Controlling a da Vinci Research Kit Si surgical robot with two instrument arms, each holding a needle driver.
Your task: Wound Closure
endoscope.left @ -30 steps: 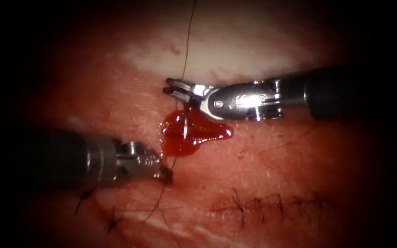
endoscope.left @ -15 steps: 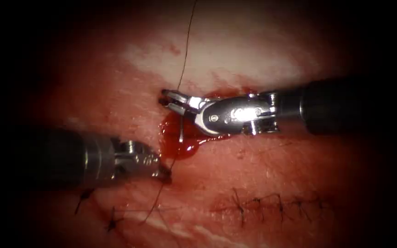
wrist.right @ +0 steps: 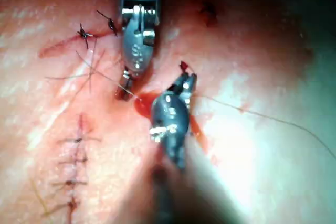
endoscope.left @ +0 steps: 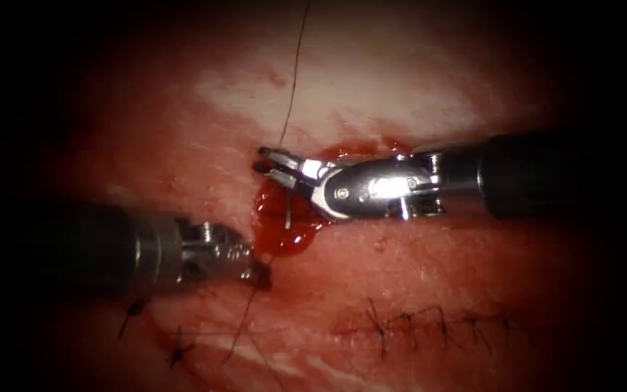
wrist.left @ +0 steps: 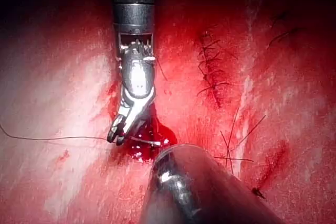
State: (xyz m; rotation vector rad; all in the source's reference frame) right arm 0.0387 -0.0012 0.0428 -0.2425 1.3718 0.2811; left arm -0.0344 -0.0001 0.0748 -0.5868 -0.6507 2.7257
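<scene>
The tissue (endoscope.left: 429, 254) is pale-pink pork belly, glistening, with a whiter patch toward the far side. A pool of red fluid (endoscope.left: 279, 221) sits on the cut. The curved needle (endoscope.left: 288, 212) stands in that pool as a thin bright sliver, mostly hidden. Dark thread (endoscope.left: 295, 72) runs from the far edge down to the pool, then on past it (endoscope.left: 244, 319) toward the near side. Dark stitches (endoscope.left: 429, 323) cross a closed cut nearby.
</scene>
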